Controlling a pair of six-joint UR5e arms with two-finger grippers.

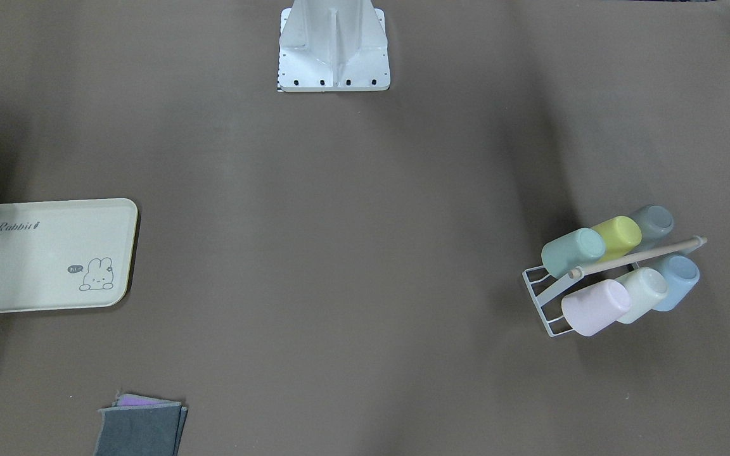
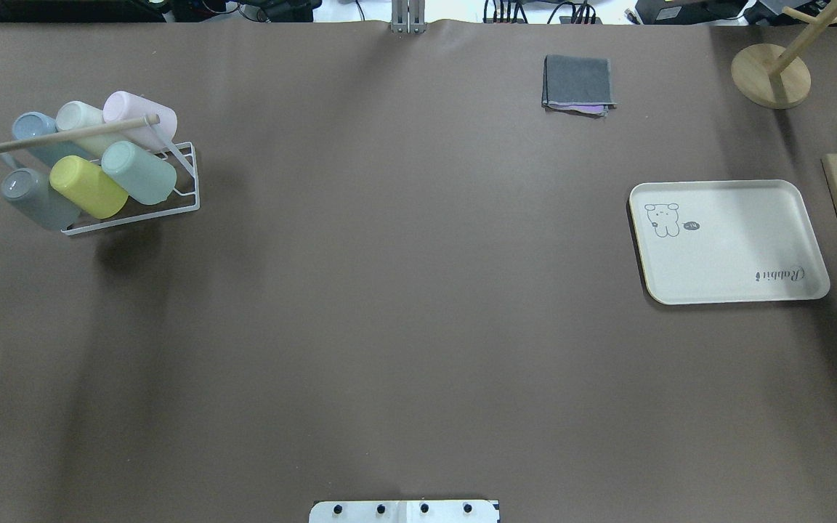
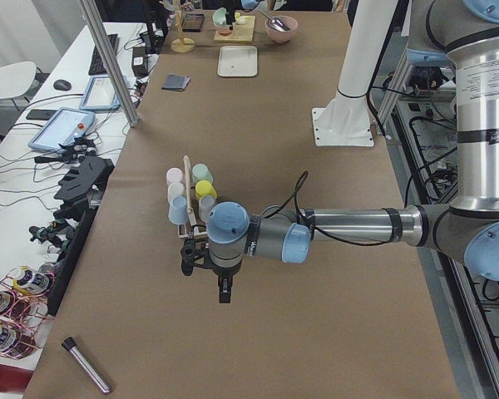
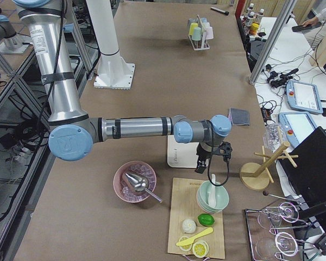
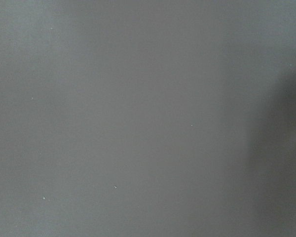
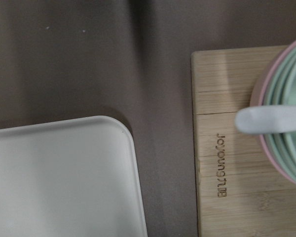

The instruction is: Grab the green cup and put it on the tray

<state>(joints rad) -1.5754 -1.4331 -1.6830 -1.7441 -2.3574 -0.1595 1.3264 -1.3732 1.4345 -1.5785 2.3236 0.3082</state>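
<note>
The green cup (image 1: 573,251) lies on its side in a white wire rack (image 1: 539,288) next to a yellow cup (image 1: 618,235); it also shows in the overhead view (image 2: 139,172) and the left view (image 3: 202,173). The cream tray (image 2: 731,243) with the rabbit drawing lies bare at the other end of the table (image 1: 48,256). My left gripper (image 3: 205,270) hangs over bare table just short of the rack; I cannot tell whether it is open or shut. My right gripper (image 4: 211,163) hovers over the gap between the tray (image 6: 59,177) and a wooden board (image 6: 237,148); I cannot tell its state.
The rack also holds pink, whitish, blue and grey cups under a wooden rod (image 2: 70,136). Folded grey cloths (image 2: 578,81) lie at the far edge. A wooden stand (image 2: 771,73), stacked bowls with a spoon (image 4: 213,196) and a pink bowl (image 4: 134,182) stand near the tray.
</note>
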